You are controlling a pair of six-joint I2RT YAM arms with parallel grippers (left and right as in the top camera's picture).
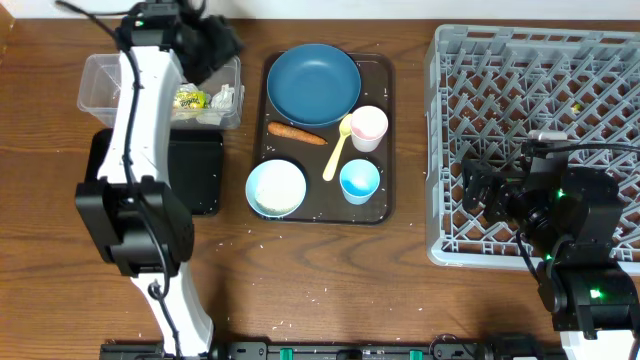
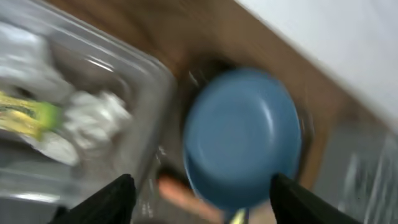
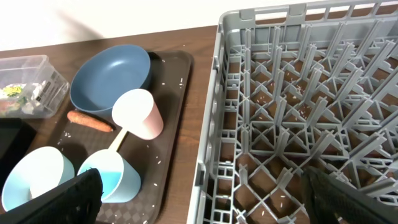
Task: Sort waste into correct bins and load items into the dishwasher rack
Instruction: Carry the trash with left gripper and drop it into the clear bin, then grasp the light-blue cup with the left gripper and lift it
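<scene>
Rack is biggest and fills 3 o'clock of the table. No dishes in it, only white specks betw. the pegs. My R claw hangs over its 9 o'clock side, fingers spread wide, nothing held. Brown serving tray sits at centre w/ the dark blue plate at its 12, light blue bowl at 7, pink cup at 3 and small blue cup at 5. The yellow spoon lies betw. them, its bowl end touching the pink cup, and the carrot is just below the plate. Clear tub at 10 holds crumpled paper and the yellow-green wrapper. Black tray at 9 is partly under my L arm. My L claw is up at 11, over the gap betw. tub and plate, fingers wide apart, empty. Rice grains are strewn on tray and table. Risks, as I judge them: L wrist view is smeared, so my aim at the carrot is poor. At this spread a finger could catch the plate rim or the tub wall. Lifting the spoon may tip the pink cup. The rice is prob. too fine to pinch.
</scene>
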